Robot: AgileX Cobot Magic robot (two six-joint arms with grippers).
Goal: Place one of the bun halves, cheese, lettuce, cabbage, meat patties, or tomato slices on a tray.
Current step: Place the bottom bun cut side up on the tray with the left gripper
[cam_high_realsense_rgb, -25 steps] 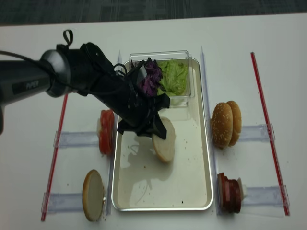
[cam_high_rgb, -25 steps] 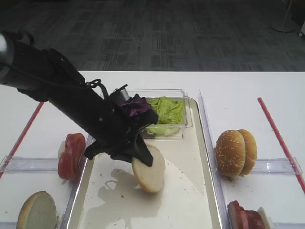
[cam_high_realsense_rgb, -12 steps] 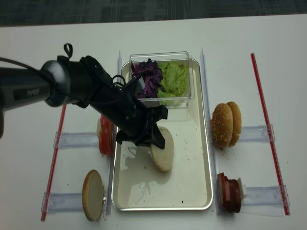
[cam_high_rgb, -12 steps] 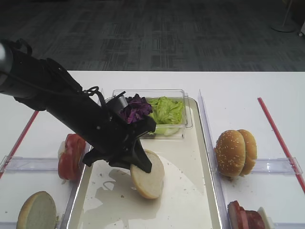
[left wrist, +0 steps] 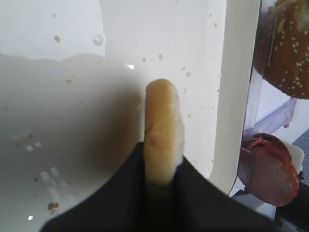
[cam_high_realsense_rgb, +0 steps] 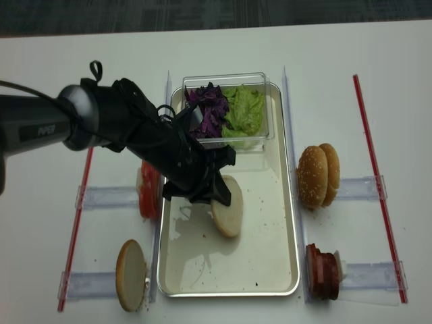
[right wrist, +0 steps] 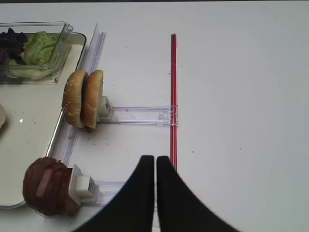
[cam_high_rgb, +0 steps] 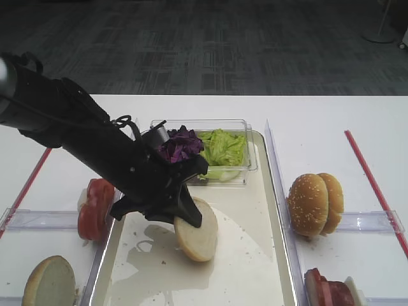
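My left gripper (cam_high_rgb: 187,215) is shut on a plain bun half (cam_high_rgb: 197,229), holding it on edge and tilted just over the tray (cam_high_rgb: 255,261). In the left wrist view the bun half (left wrist: 163,123) stands edge-on between the black fingers (left wrist: 198,193); I cannot tell if it touches the tray's bottom (left wrist: 58,96). Lettuce (cam_high_rgb: 222,146) and cabbage (cam_high_rgb: 181,143) fill a clear tub. Tomato slices (cam_high_rgb: 95,200) stand left of the tray, meat patties (right wrist: 46,186) right of it. Cheese is out of view. My right gripper (right wrist: 155,160) is partly open and empty, over bare table.
Two sesame buns (cam_high_rgb: 315,203) stand on edge in a clear holder right of the tray. Another bun half (cam_high_rgb: 50,281) lies at the front left. Red strips (cam_high_rgb: 373,182) run along both table sides. The clear tub (cam_high_realsense_rgb: 270,101) takes up the tray's far end.
My left gripper has carried the bun half slightly left, nearer and lower over the tray, and the arm has uncovered the cabbage. The right gripper's earlier place is not shown.
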